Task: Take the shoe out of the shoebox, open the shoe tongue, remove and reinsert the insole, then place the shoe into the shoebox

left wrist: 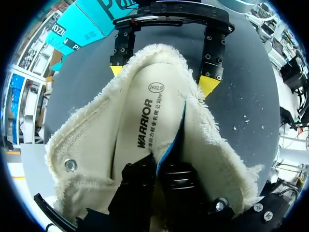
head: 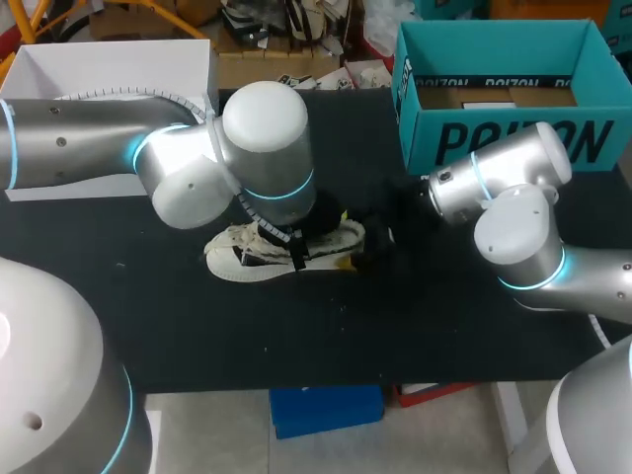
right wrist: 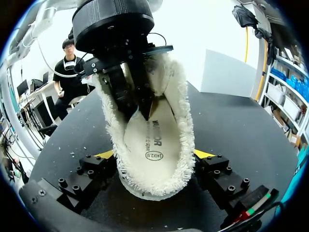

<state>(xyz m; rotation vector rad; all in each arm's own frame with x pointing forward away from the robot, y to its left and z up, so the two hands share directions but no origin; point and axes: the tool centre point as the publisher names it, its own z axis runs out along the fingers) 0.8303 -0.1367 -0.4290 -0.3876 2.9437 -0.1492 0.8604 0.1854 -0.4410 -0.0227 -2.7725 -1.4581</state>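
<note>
A cream canvas shoe [head: 247, 259] with frayed edges lies on the black table, toe to the left. My left gripper [head: 296, 232] reaches down into its opening. In the left wrist view that gripper [left wrist: 158, 176] is shut on the raised edge of the cream insole [left wrist: 140, 125], whose blue underside shows. My right gripper [head: 380, 237] is at the heel. Its yellow fingertips [left wrist: 208, 86] press the heel from both sides. From the right wrist view the gripper [right wrist: 153, 154] clasps the shoe [right wrist: 181, 121], with the insole [right wrist: 152, 140] visible inside.
The open teal shoebox [head: 494, 138] stands at the back right of the table [head: 296, 336]. A white box [head: 109, 69] sits at the back left, behind my left arm. Bare black tabletop lies in front of the shoe.
</note>
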